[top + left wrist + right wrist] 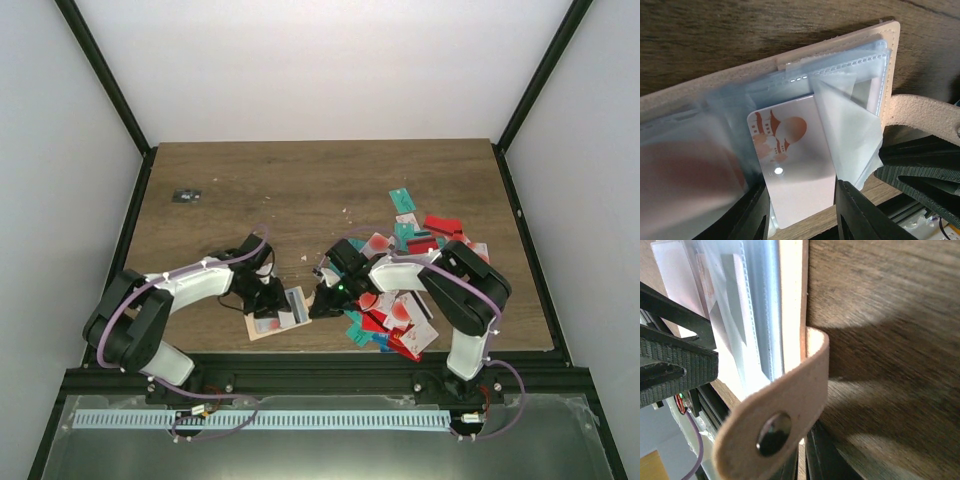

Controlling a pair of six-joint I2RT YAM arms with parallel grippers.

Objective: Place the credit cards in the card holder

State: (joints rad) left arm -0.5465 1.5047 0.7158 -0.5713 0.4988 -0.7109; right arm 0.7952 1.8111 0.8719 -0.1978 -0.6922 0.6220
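Observation:
The beige card holder [268, 330] lies open near the table's front edge, its clear sleeves [855, 130] fanned up. My left gripper [268, 300] [800, 200] is shut on a white card with a red circle [795, 165], gripped by its side edges. The card's far end lies among the sleeves. My right gripper [325, 300] [807, 455] is shut on the holder's snap tab [795, 390], which also shows in the left wrist view [925, 112]. It holds the tab curled up off the wood. The other credit cards [410, 290] lie in a red, teal and white pile to the right.
A tiny dark flat object [186, 196] lies at the far left of the table. The card pile runs from the front edge [400, 345] back to a teal card [401, 198]. The right arm reaches over the pile. Black frame posts stand at the table's corners.

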